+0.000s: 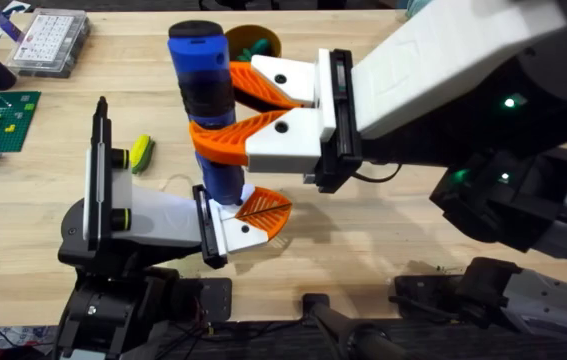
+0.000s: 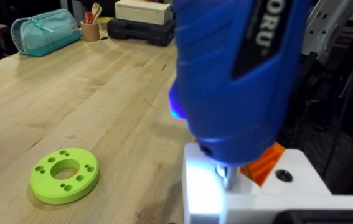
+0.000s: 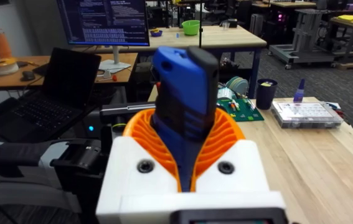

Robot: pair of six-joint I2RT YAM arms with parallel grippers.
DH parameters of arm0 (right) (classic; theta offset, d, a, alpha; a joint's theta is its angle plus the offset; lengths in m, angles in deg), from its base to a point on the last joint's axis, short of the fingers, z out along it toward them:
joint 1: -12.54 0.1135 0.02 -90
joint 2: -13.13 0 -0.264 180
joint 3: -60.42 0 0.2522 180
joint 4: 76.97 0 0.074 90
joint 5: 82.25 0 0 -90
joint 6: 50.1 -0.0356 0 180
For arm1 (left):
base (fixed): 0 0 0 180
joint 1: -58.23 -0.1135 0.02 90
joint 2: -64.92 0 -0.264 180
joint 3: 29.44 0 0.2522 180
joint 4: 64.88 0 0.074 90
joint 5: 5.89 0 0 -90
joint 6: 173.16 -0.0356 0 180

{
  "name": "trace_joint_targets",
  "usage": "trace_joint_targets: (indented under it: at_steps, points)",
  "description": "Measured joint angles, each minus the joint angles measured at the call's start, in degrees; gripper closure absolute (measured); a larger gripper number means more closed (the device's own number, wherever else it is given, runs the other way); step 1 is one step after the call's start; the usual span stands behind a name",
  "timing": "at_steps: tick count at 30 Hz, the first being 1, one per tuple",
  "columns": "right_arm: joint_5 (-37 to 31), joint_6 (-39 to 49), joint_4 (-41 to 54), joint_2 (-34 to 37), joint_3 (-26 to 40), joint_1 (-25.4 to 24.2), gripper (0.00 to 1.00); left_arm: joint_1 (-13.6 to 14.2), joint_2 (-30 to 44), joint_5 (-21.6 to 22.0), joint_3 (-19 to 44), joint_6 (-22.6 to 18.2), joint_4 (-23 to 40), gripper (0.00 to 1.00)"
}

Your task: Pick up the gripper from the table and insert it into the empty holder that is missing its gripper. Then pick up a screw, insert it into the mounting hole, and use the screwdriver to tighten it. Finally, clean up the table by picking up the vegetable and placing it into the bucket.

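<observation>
Your thick blue cylindrical screwdriver [image 1: 206, 100] stands upright at mid-surface, its metal tip [image 2: 226, 177] down on the white blocky plastic finger of your left gripper. Your right pincer [image 1: 225, 112] clamps the barrel between orange ribbed pads [image 3: 223, 134]. Bare pale wooden surface [image 1: 383, 215] lies open to the right.

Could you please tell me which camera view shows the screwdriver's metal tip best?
The left wrist view: the screwdriver tip meets the lit white gripper finger. Overhead shows the blue body, tip hidden; the right wrist view shows the body between orange pads.
</observation>
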Motion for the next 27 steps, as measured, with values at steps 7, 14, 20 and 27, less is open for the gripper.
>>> trace_joint_targets:
  at_steps: [7,14,20,27]
  points:
    - [0.0,-1.16,-1.26,0.0,0.0,-0.07,0.933,0.07,0.02,-0.17,0.0,0.04,0.11,0.982]
    - [4.17,-1.86,1.77,0.02,4.9,-1.5,0.932,0.07,0.02,-0.2,0.0,0.04,0.11,0.982]
    - [10.76,-1.92,6.43,0.11,15.02,-6.31,0.933,0.07,0.02,-0.18,0.02,0.04,0.11,0.982]
    - [18.74,-3.26,6.54,1.06,22.04,-9.48,0.933,0.07,0.02,-0.2,0.02,0.04,0.11,0.982]
